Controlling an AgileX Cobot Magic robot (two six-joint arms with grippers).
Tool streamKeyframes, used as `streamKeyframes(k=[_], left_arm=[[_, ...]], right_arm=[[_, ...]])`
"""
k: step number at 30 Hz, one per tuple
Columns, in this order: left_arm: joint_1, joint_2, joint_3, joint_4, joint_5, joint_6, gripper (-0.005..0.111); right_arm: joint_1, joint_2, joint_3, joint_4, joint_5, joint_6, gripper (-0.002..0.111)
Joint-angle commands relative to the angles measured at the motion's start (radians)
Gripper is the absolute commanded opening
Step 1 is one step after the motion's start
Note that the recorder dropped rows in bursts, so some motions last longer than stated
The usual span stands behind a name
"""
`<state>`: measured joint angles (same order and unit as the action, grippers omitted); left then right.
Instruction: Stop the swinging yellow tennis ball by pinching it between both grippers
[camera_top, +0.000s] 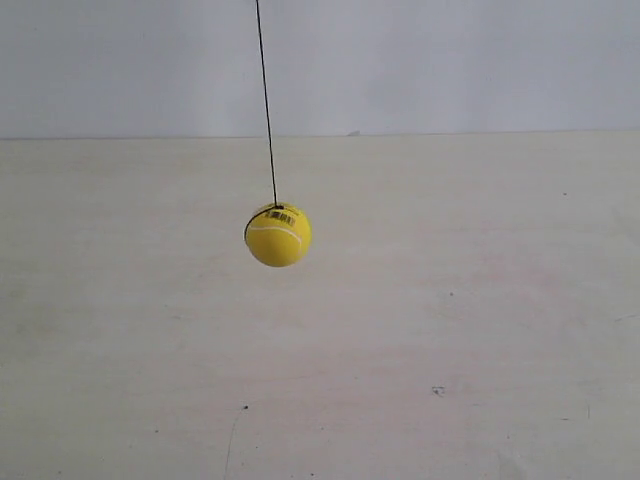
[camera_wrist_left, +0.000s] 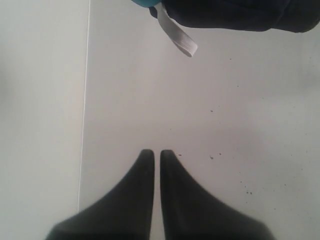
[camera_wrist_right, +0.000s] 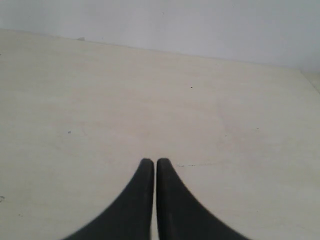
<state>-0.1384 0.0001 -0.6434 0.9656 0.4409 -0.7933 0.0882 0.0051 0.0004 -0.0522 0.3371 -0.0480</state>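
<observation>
The tennis ball (camera_top: 278, 238) was bright yellow with a white seam and a dark barcode label, its string (camera_top: 266, 100) black. The left pincer (camera_wrist_left: 156, 152) and right pincer (camera_wrist_right: 152, 161) were black; the surface (camera_top: 480, 330) was pale cream.

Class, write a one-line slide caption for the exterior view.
Yellow tennis ball hangs on a thin dark string over a pale surface, grey wall behind.

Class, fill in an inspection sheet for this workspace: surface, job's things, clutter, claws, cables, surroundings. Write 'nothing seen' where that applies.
Surface: pale table, a few dark specks.
Job's things: yellow ball hanging on a thin dark string, nothing touching it.
Clutter: dark bundle with a white strap, in the left wrist view only.
Claws: left claw and right claw shut and empty; neither shows in the exterior view.
Cables: nothing seen.
Surroundings: plain pale wall.
</observation>
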Motion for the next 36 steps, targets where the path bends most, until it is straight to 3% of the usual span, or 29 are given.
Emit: streamKeyframes(k=[1,24,27,32,34,36], left_arm=[[0.001,0.0,0.004,-0.001,0.004,0.003,0.005],[0.001,0.0,0.004,-0.018,0.042,0.003,0.005],[0.001,0.0,0.004,-0.152,0.049,0.126,0.005],[0.001,0.0,0.077,-0.623,-0.1,0.679,0.005],[0.003,0.0,0.139,-0.728,-0.184,0.774,0.005],[0.01,0.0,0.219,-0.742,-0.26,0.765,0.005]], right_arm=[[0.002,-0.005,0.0,-0.003,0.006,-0.006,0.0],[0.002,-0.005,0.0,-0.003,0.004,-0.006,0.0],[0.002,-0.005,0.0,-0.003,0.004,-0.006,0.0],[0.002,-0.005,0.0,-0.003,0.004,-0.006,0.0],[0.002,-0.005,0.0,-0.003,0.004,-0.006,0.0],[0.002,-0.005,0.0,-0.003,0.004,-0.006,0.0]])
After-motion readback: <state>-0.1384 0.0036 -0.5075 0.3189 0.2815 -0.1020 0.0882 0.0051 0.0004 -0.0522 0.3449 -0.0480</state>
